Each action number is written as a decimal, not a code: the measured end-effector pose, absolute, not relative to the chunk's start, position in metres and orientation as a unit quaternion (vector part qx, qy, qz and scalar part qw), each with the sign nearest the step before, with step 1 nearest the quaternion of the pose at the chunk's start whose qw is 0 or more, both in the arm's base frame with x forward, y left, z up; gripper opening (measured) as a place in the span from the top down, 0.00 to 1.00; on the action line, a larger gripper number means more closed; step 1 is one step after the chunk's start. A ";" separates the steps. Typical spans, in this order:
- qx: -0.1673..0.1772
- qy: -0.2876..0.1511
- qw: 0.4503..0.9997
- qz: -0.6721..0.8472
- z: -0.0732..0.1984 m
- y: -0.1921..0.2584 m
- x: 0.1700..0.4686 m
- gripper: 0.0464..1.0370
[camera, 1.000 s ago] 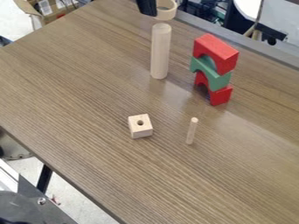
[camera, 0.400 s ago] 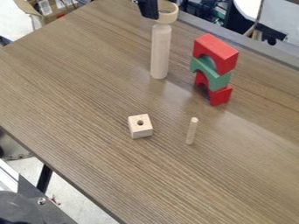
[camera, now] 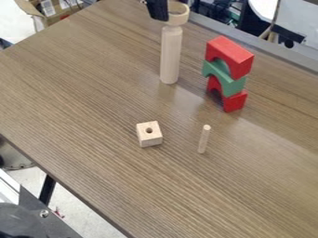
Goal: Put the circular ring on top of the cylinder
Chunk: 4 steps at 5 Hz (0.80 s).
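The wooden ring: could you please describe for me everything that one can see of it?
The ring is a short, round band in pale tan, wooden by its look, with a smooth side and a wide opening that faces up. It appears roughly level, at the upper end of the tall cylinder; whether its weight rests there cannot be told. The black pincer overlaps its side at the picture's left and hides part of the band. No crack shows on the visible part.

The robot's gripper (camera: 160,13) is black, a narrow, blocky form with long, slightly slanting sides and softened corners at its blunt lower end. A small dark projection juts from its upper left side. Finer surface detail is too small to tell.
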<state>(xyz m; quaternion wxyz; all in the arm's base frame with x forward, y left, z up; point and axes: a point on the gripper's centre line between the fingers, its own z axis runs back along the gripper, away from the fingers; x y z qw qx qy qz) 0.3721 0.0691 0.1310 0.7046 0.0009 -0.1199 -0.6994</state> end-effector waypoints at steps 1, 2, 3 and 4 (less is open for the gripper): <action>-0.004 -0.117 0.706 -0.699 0.126 0.069 0.370 0.30; -0.006 -0.113 0.706 -0.699 0.122 0.069 0.367 0.30; -0.006 -0.113 0.707 -0.698 0.122 0.069 0.367 0.30; -0.008 -0.113 0.706 -0.699 0.121 0.068 0.367 0.30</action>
